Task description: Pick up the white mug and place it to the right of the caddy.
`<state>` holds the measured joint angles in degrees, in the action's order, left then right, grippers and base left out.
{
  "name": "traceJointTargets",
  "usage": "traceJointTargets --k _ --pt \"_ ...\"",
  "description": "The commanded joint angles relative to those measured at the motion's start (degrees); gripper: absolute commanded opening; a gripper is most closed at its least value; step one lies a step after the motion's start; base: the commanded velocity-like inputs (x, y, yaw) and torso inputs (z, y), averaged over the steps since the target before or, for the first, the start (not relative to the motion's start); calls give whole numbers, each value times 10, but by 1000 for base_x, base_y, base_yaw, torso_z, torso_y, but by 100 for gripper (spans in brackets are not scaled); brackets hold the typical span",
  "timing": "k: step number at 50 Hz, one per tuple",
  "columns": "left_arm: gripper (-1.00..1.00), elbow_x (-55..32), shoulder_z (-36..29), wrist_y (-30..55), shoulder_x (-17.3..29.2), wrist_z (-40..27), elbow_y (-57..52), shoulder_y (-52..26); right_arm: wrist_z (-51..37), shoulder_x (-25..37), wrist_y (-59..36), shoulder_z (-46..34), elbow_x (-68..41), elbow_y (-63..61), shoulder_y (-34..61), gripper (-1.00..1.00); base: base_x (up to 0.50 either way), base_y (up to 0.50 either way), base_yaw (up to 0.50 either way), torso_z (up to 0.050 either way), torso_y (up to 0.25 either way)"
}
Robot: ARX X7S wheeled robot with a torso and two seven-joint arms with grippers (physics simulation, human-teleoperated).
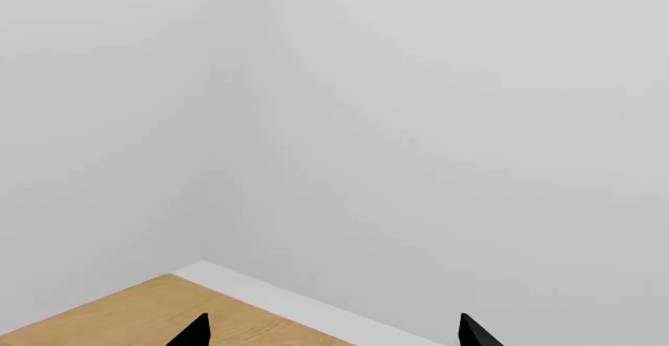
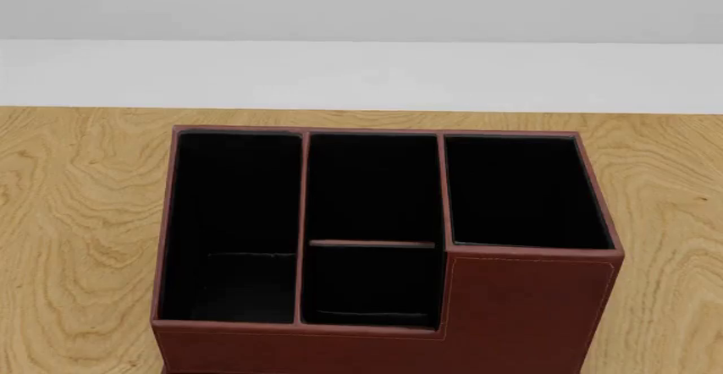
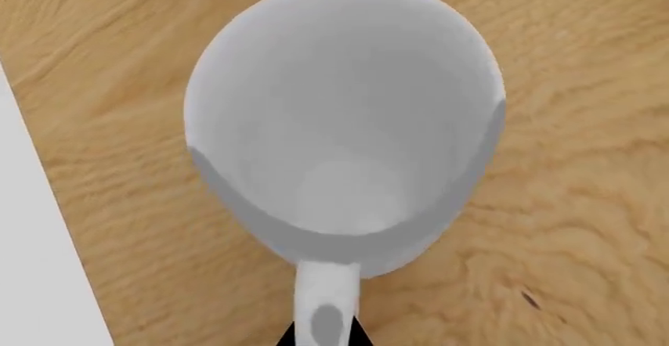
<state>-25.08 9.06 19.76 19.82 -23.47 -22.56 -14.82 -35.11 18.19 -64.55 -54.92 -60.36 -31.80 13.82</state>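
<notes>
**Inspection: white mug seen from above under the right wrist camera; caddy fills the head view**

Left wrist view. Two black fingertips of the left gripper show at the frame edge, set well apart with open air between them, so the claw stands wide open and holds nothing. Beyond them lie a corner of the wooden table with a white strip along its edge, and plain pale wall.

Head view. The caddy stands upright on the wooden table, taking up most of the frame. It is reddish-brown outside with black compartments: one long bay on the robot's left, a middle bay split by a low divider, and a raised bay on the right behind the stepped front. All the compartments in sight are bare. Neither arm nor the mug appears in this view, so the mug's place relative to the caddy cannot be told from it.

Right wrist view. The white mug is seen from almost directly above, its mouth open to the camera and its inside bare. Its handle points toward the camera. Small black tips of the right gripper show on either side of the handle at the frame edge; whether they clamp the handle or merely flank it cannot be told. Wooden table surface surrounds the mug, and whether the mug rests on it or is lifted cannot be told. The caddy is not in this view.
</notes>
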Motion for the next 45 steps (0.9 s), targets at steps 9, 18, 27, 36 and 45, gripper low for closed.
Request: traceJointTargets --k 9,18,27,36,45 --pt "100 -5 3 0 1 -5 2 -2 -91 -30 -69 19 -52 -63 40 -100 0 0 0 0 0" --pt "100 -5 4 -2 2 -8 6 -4 -108 -35 -77 23 -63 -74 53 -100 0 0 0 0 0" --pt "100 -6 8 -2 -1 -16 10 -8 -115 -31 -73 30 -68 -84 64 -100 0 0 0 0 0" --pt "100 -8 10 -1 -1 -20 13 -9 -126 -22 -72 44 -80 -96 75 -100 0 0 0 0 0" --pt "100 -8 8 -3 0 -18 15 -8 -158 -28 -85 63 -114 -109 100 -100 0 0 0 0 0"
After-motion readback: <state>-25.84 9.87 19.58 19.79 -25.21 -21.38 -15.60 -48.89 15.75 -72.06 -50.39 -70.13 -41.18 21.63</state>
